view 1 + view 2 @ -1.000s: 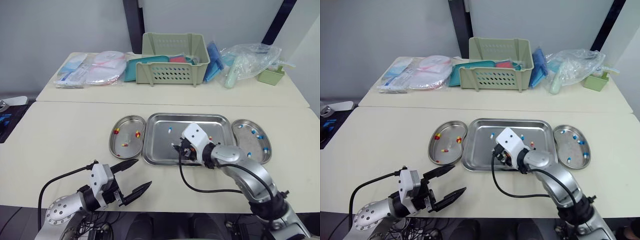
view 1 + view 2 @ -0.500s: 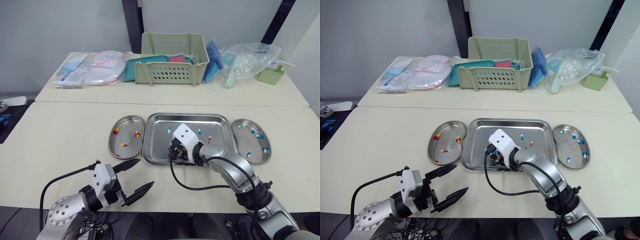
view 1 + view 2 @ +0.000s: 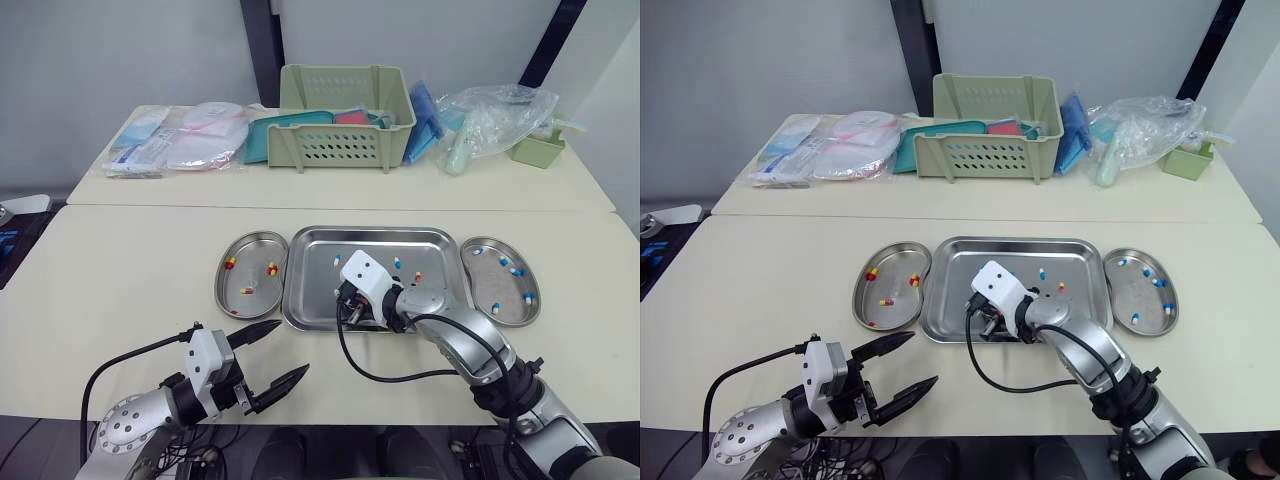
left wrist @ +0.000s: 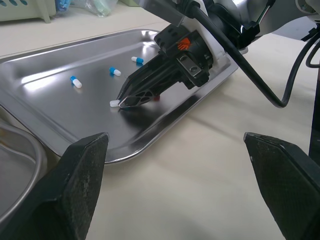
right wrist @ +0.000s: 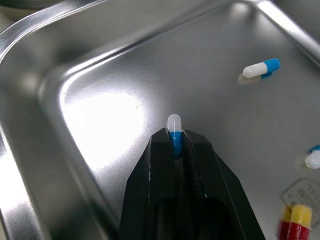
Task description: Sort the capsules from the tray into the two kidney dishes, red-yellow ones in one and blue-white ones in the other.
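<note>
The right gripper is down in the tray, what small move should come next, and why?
Probably lift it clear of the tray: the right gripper is shut on a blue-white capsule, and the kidney dish on the robot's right holds the blue-white ones.

Right hand [image 3: 347, 312] sits low in the tray [image 3: 370, 234], near its front-left corner. Left hand [image 3: 290, 346] is above the tabletop [image 3: 120, 270] near its front edge (fingers spread wide). Red-yellow capsules [image 3: 230, 263] lie in the left kidney dish [image 3: 222, 290], blue-white capsules [image 3: 515, 271] in the right kidney dish [image 3: 495, 300].
</note>
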Controlling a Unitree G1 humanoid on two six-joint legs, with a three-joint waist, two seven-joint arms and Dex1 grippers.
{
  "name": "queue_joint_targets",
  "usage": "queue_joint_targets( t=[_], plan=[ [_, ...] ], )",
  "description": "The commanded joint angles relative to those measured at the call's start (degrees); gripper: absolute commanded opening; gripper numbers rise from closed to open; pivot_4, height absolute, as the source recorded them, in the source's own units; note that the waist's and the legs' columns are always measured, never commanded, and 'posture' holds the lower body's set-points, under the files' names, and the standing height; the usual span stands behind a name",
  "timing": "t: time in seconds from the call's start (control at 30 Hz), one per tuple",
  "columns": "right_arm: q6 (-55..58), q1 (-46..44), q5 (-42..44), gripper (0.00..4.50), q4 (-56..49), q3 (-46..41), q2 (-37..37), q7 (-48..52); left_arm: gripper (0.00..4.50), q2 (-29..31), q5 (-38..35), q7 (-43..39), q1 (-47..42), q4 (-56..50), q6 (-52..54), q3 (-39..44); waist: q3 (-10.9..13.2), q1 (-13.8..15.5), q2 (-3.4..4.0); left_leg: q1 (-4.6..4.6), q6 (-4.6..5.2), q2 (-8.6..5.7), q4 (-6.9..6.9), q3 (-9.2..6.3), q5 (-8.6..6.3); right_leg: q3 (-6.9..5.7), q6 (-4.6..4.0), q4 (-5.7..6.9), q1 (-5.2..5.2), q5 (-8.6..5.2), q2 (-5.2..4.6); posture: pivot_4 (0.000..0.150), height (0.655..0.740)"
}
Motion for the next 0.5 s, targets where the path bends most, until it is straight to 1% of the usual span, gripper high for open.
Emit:
queue_joint_targets(
  t=[0.03,0.27,0.4,0.5],
  plan=[
    [-2.1,-0.55,0.19,0.01,-2.33,-1.22,-0.84,1.47,4.5,0.93,-0.33,-0.88,-0.33,-0.95,-0.65,-0.03,0.0,0.0,0.0,0.0,0.0,0.0,0.0,0.0,0.0,0.0,0.0,0.0,0.0,0.0,0.0,0.15,0.74],
    [0.03,2.06,5.78,0.01,-12.4,-8.69,-4.39,5.63,4.5,1.37,-2.24,-6.25,-2.27,1.24,-4.0,0.24,0.04,0.2,0.06,-0.08,0.0,0.0,0.0,0.0,0.0,-0.02,0.0,-0.04,-0.02,0.0,-0.01,0.15,0.74],
    [0.8,9.03,11.02,0.01,-20.96,-18.1,-9.49,8.74,4.5,2.9,-3.21,-10.18,-4.15,2.99,-4.08,-0.21,0.07,0.68,0.08,-0.13,0.0,0.0,-0.01,-0.03,0.0,-0.06,0.0,-0.08,-0.02,0.0,-0.01,0.15,0.74],
    [0.92,16.89,15.34,0.01,-26.17,-27.74,-12.33,10.21,4.5,2.9,-4.19,-11.64,-6.27,4.17,-4.14,-0.4,0.09,0.82,0.09,-0.17,0.0,-0.02,0.0,-0.01,0.0,-0.06,0.0,-0.1,-0.02,0.0,-0.02,0.15,0.74]
  ],
)
